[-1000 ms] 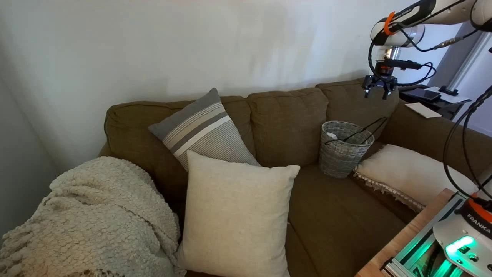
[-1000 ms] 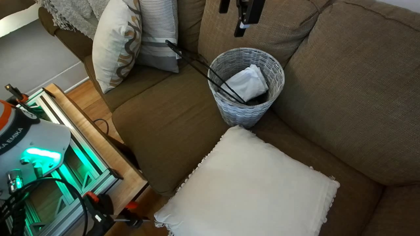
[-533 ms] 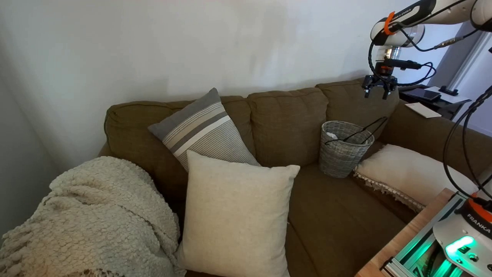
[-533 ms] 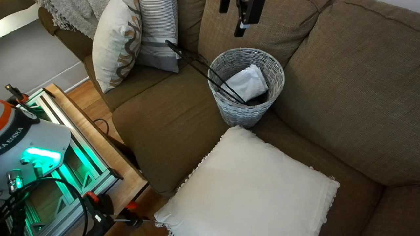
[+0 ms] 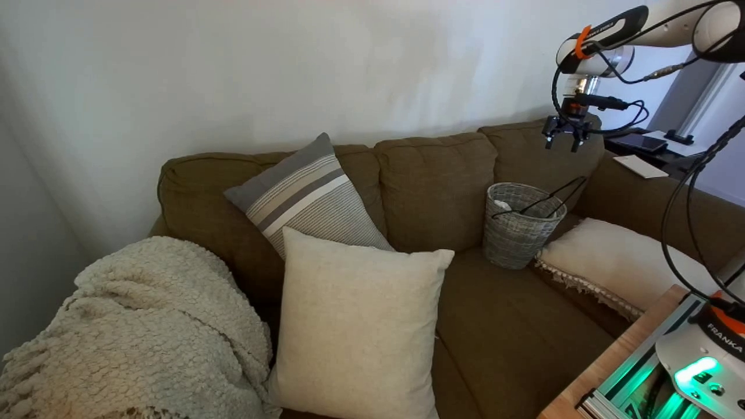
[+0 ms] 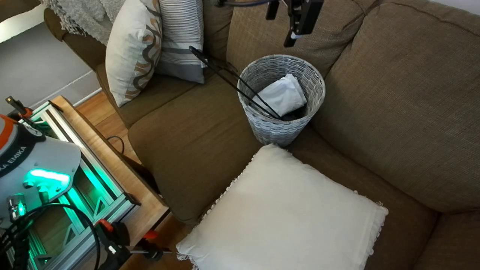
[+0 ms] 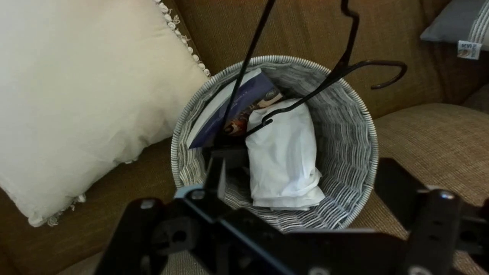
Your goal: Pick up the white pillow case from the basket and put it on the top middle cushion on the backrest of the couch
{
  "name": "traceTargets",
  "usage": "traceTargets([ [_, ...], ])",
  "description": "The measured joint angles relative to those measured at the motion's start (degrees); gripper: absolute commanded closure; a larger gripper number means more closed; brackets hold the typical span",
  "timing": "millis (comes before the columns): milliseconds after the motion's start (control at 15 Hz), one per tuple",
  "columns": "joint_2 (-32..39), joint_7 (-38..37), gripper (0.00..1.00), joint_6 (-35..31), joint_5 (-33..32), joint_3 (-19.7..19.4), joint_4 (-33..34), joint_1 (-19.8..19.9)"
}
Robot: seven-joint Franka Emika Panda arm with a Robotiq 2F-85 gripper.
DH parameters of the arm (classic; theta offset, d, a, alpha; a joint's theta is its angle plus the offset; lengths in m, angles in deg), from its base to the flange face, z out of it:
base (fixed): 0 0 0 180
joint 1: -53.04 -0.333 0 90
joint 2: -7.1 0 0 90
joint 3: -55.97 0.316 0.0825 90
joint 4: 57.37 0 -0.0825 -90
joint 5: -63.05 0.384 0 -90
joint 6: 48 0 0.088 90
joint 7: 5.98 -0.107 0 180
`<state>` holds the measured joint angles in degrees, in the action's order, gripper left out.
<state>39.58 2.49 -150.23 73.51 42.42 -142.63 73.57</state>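
Observation:
The white pillow case [image 6: 287, 95] lies folded inside the grey woven basket [image 6: 275, 131]. In the wrist view the pillow case [image 7: 284, 160] shows whole except where a black wire crosses it. In an exterior view only a small bit of the pillow case [image 5: 502, 205] shows past the rim of the basket [image 5: 515, 238]. My gripper [image 5: 562, 145] is open and empty, above the basket and apart from it; it also shows in an exterior view [image 6: 281, 30] and in the wrist view [image 7: 303, 172]. The middle backrest cushion [image 5: 439, 192] of the brown couch stands upright, with nothing on its top.
Black wire hangers [image 6: 225, 67] stick out of the basket; their hooks [image 7: 345, 70] reach past its rim. A blue booklet [image 7: 248, 95] lies inside. A fringed white pillow [image 6: 292, 213] lies beside the basket. Striped [image 5: 317, 203] and cream [image 5: 361, 320] pillows and a fleecy blanket [image 5: 151, 326] are farther along.
In the last half second my gripper has shifted slightly leftward in one exterior picture, and right and slightly down in another. It stays open. The basket and pillow case have not moved.

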Motion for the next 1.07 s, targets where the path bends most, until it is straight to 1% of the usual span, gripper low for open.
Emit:
traceTargets([
  [200,8.32,3.28,0.00,0.06,-0.28,1.84,7.62,2.31],
  [400,16.33,7.03,0.00,-0.84,-0.50,3.97,13.78,3.09],
  [600,22.01,7.54,0.00,-6.19,-0.51,5.86,16.84,2.92],
  [733,23.95,7.52,0.00,-7.80,-0.51,6.33,17.51,2.75],
  [1067,23.54,7.52,0.00,-7.80,-0.51,6.27,17.64,2.64],
])
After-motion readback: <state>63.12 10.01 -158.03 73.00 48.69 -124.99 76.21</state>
